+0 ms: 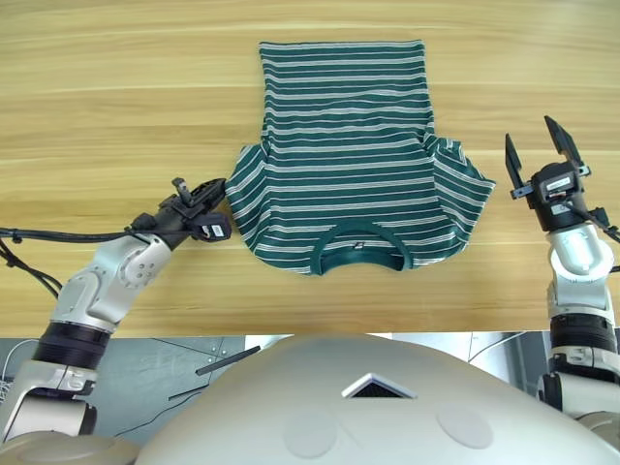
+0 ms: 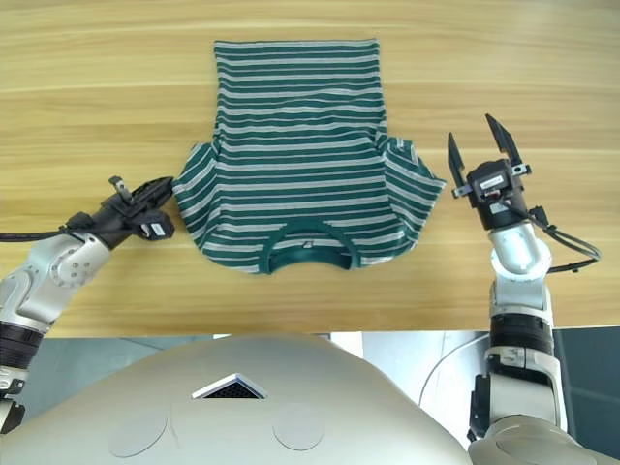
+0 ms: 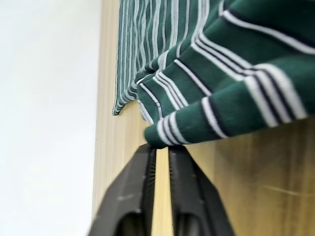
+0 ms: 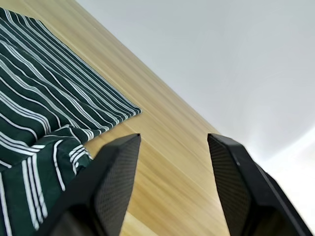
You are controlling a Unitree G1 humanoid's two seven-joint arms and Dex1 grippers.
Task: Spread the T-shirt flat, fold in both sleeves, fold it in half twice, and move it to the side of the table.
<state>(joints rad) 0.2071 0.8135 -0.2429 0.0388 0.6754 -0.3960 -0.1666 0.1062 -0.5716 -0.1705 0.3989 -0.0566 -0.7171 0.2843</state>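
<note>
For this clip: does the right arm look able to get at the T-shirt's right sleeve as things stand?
Probably yes: the open right gripper is close beside the right sleeve, apart from it, with only bare table between them.

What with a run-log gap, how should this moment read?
green white-striped fabric T-shirt: spread on wooden table, unfolded | left gripper: shut at sleeve corner | right gripper: open, clear
</note>
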